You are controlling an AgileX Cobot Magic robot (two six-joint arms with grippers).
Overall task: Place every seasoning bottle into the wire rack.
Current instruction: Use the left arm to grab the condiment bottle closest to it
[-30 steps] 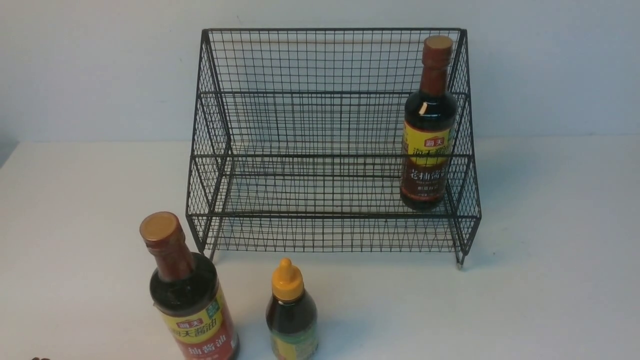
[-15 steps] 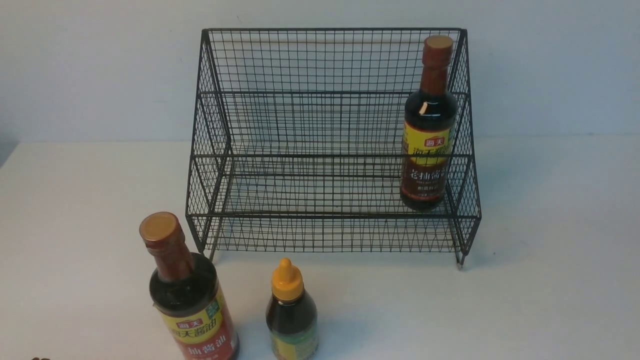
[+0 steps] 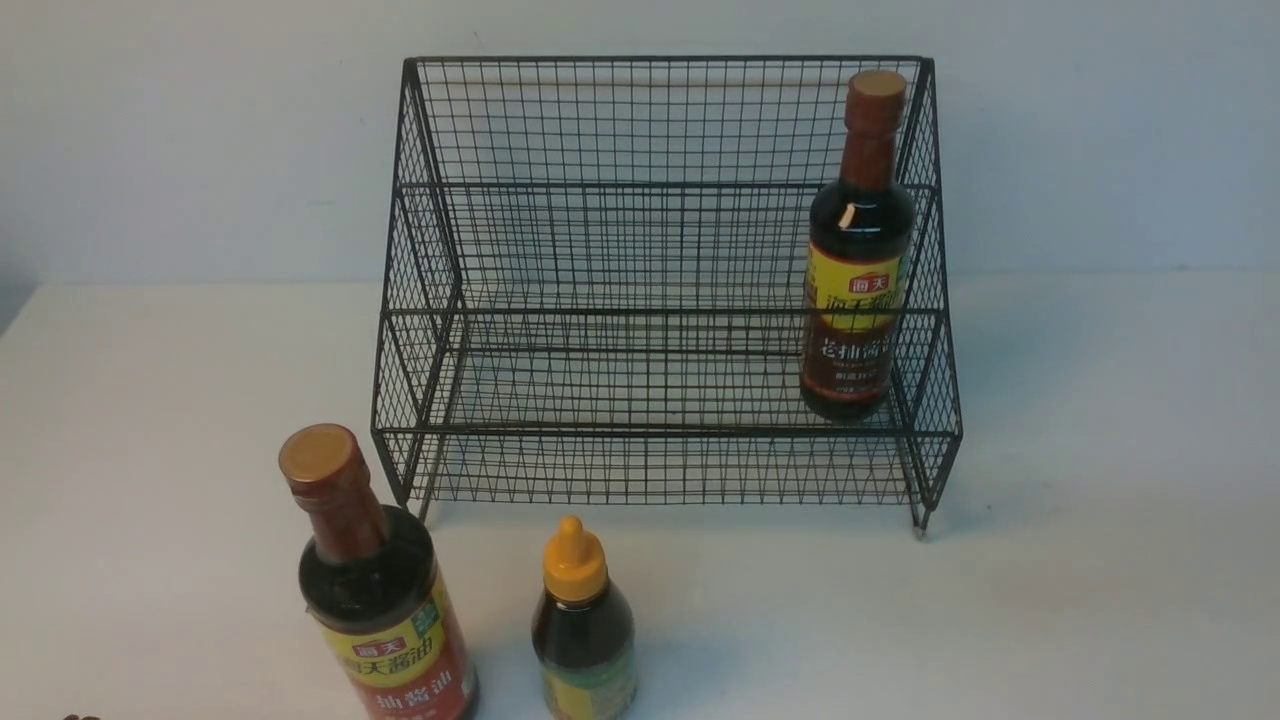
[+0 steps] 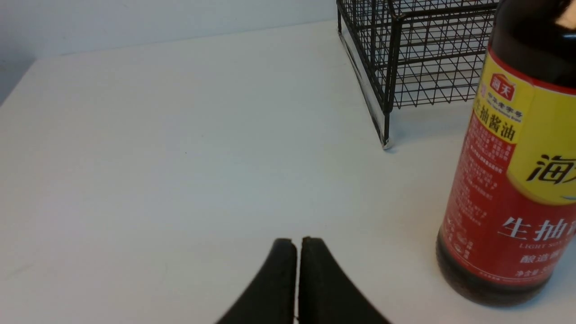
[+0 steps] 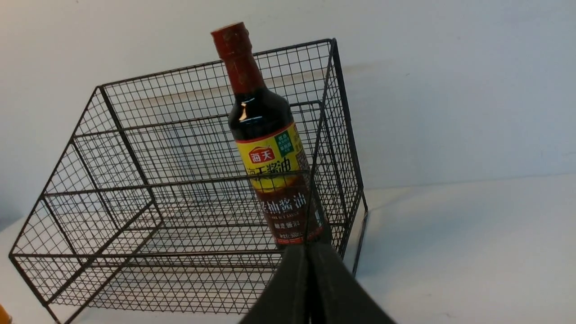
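Your tabletop is plain matte white and meets a bare pale wall just behind the wire rack. The dark soy sauce bottle stands upright at the right end of the rack's lower tier. On the tabletop in front of the rack's left corner you have the light soy sauce bottle, with the short yellow-capped bottle just beside it on the right. Your left end effector and right end effector are both closed and empty.
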